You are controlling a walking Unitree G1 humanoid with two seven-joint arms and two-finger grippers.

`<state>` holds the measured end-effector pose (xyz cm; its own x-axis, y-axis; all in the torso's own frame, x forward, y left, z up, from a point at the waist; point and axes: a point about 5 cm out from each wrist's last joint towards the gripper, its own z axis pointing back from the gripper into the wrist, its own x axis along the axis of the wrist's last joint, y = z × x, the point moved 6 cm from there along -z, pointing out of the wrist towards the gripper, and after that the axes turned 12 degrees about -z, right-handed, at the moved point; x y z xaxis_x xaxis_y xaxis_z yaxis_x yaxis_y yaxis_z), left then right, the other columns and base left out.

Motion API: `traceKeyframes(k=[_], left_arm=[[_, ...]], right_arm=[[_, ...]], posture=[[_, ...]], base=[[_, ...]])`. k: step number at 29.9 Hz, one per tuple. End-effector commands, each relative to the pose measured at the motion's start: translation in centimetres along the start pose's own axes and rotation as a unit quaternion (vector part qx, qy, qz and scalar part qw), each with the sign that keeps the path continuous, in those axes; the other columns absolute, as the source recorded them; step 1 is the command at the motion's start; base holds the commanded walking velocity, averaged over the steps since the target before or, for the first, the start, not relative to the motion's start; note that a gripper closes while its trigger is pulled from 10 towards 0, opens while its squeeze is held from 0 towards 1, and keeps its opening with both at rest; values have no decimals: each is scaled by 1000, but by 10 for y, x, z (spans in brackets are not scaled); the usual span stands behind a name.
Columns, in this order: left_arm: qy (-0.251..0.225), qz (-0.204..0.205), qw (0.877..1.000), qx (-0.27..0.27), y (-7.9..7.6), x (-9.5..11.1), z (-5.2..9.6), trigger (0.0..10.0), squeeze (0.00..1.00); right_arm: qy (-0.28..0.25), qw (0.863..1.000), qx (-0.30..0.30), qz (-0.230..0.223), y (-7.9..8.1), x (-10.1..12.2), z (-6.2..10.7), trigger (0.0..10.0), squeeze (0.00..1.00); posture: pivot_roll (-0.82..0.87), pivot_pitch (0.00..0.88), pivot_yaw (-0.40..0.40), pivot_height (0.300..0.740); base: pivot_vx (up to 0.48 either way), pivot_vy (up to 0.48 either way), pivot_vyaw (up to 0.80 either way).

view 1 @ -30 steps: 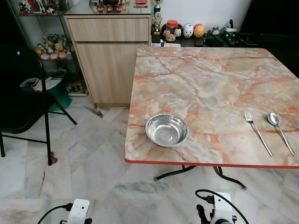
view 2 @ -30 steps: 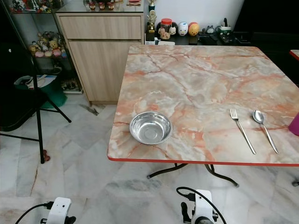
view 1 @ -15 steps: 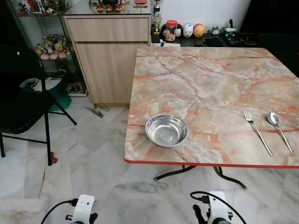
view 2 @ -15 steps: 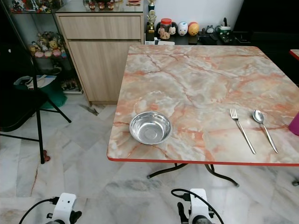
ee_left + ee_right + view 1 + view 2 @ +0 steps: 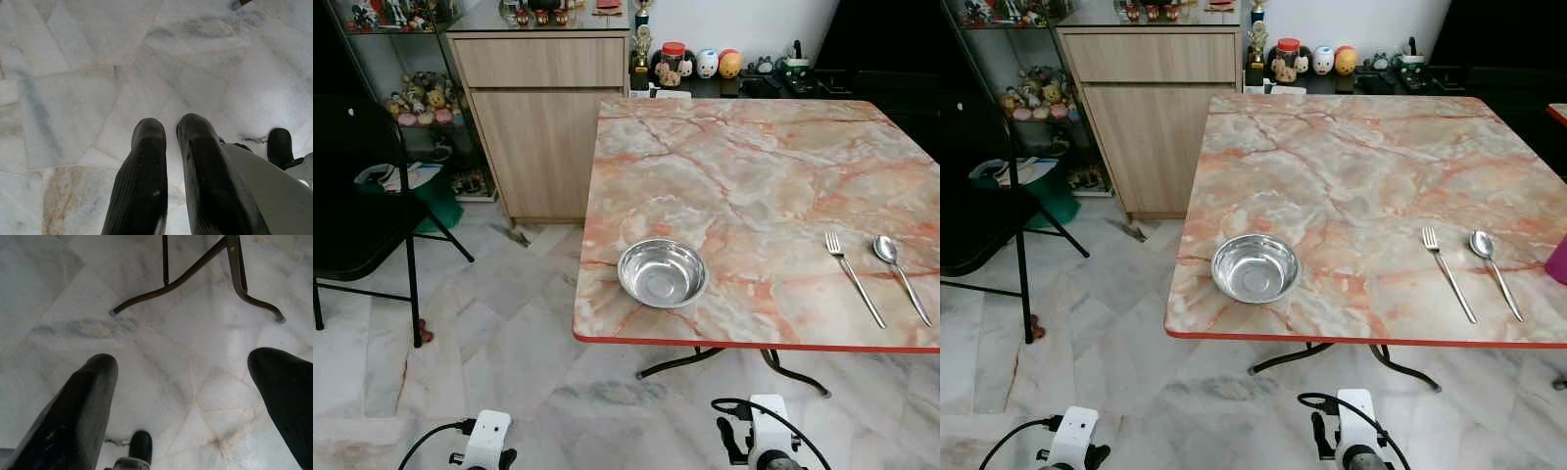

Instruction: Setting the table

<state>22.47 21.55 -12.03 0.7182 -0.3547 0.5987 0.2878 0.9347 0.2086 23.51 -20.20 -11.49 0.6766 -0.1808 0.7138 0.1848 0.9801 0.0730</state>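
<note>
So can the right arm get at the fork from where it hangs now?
Probably yes: the right end effector hangs open over the floor, the fork lies uncovered near the table's near edge, beside the spoon.

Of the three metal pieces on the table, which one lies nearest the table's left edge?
The bowl, round and empty, near the front left corner; the fork and spoon lie side by side far to its right.

Both arms hang low at the bottom of the head views, wrists pointing down toward the floor. The left claw [image 5: 168, 129], two long black ribbed fingers, is closed: its fingertips [image 5: 149, 134] sit almost together with a narrow slit between them, holding nothing. The right claw [image 5: 183, 367] is spread wide, its black fingers [image 5: 95, 382] well apart and empty. White wrist housings [image 5: 487, 436] carry black cables.
</note>
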Motion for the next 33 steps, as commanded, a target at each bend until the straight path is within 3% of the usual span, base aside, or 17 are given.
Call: traceKeyframes(k=[1, 12, 23, 26, 30, 33], left_arm=[[2, -8, 1000, -1, 1, -3, 1, 10000, 0], [-1, -11, 1000, -1, 1, 0, 0, 10000, 0], [1, -10, 1000, -2, -2, -1, 0, 10000, 0], [0, -9, 1000, -2, -3, 0, -1, 10000, 0], [-2, -6, 1000, -2, -4, 3, -1, 10000, 0], [-3, -2, 1000, -1, -5, 3, -2, 10000, 0]], right_arm=[[0, 1000, -2, -9, 1, 0, 0, 10000, 0], [-10, 1000, -12, -24, 0, 2, 0, 10000, 0], [-9, 1000, -11, -9, 0, 3, 0, 10000, 0], [-2, 1000, -11, -4, -1, 1, 0, 10000, 0], [18, 999, -25, -36, -4, -6, 0, 10000, 0], [53, 998, -19, 0, -5, -14, 0, 10000, 0]], posture=[[-45, 0, 8, 740], [-41, 0, 7, 740], [-50, 0, 10, 740], [-47, 0, 8, 740], [-43, 0, 6, 740], [-29, 0, 0, 740]], base=[[0, 0, 0], [0, 0, 0], [0, 0, 0], [0, 0, 0], [0, 0, 0], [0, 0, 0]])
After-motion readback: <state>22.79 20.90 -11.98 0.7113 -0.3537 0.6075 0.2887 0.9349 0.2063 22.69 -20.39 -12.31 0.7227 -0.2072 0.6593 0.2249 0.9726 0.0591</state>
